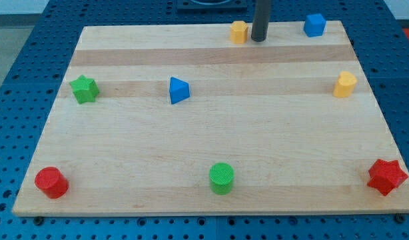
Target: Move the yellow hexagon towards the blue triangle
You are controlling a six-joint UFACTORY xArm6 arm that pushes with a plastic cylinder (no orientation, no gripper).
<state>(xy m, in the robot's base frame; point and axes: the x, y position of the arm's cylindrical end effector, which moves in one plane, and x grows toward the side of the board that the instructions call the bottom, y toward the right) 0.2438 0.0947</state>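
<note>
My tip (pixel 259 39) is down on the table (pixel 211 143) at the view's top edge, a bit right of centre. No jaws on this rig, just the dark rod, so there's nothing spread or pressed together to report.

Relative to my tip:
- yellow hexagon (pixel 238 31): just beside it on the view's left, near-touching; can't tell if there's actual contact.
- blue triangle (pixel 178 90): well apart, down and to the view's left.
- blue cube (pixel 314 25): off to the view's right, same top edge.
- second yellow block (pixel 345 85): far right and lower; shape unclear, looks like a short prism.
- green star (pixel 84 89): far left, roughly level with the blue triangle.
- green cylinder (pixel 221 178): well below, near the bottom edge.
- red cylinder (pixel 51 182): bottom-left corner.
- red star (pixel 388 176): bottom-right corner.

No readable writing, brands or labels on any block or on the table.
</note>
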